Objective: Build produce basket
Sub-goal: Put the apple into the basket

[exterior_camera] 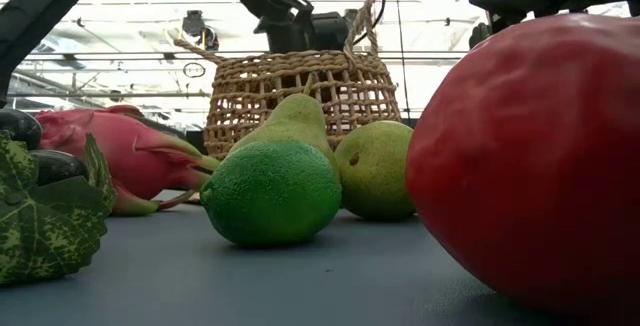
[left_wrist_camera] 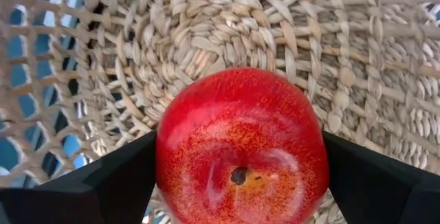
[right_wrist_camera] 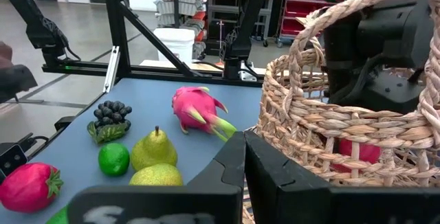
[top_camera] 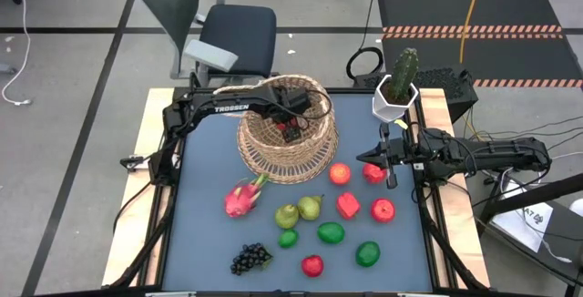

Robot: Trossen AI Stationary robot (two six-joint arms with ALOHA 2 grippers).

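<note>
The woven tan basket (top_camera: 287, 147) stands at the table's far middle. My left gripper (top_camera: 290, 119) reaches down into it and is shut on a red apple (left_wrist_camera: 240, 128), with the basket's woven bottom (left_wrist_camera: 206, 25) beyond. Through the weave, the apple (right_wrist_camera: 357, 152) shows low in the basket. The rest of the produce lies on the blue mat: dragon fruit (top_camera: 244, 197), two pears (top_camera: 299, 211), limes (top_camera: 331, 233), red apples (top_camera: 340, 174) and grapes (top_camera: 250, 259). My right gripper (top_camera: 369, 158) waits shut at the right, above the mat. My left gripper pinches the red apple by two opposite sides (left_wrist_camera: 161, 162) between its two fingers (left_wrist_camera: 110, 183). The fingers come from above, slanting steeply down into the basket. The apple's stem dimple faces the wrist. Whether the apple rests on the basket's bottom I cannot tell.
A white pot with a cactus (top_camera: 397, 92) stands at the table's far right corner, close to my right arm. The basket's looped handle (top_camera: 250, 88) arches near my left arm. Bare mat lies along the left side (top_camera: 200, 233).
</note>
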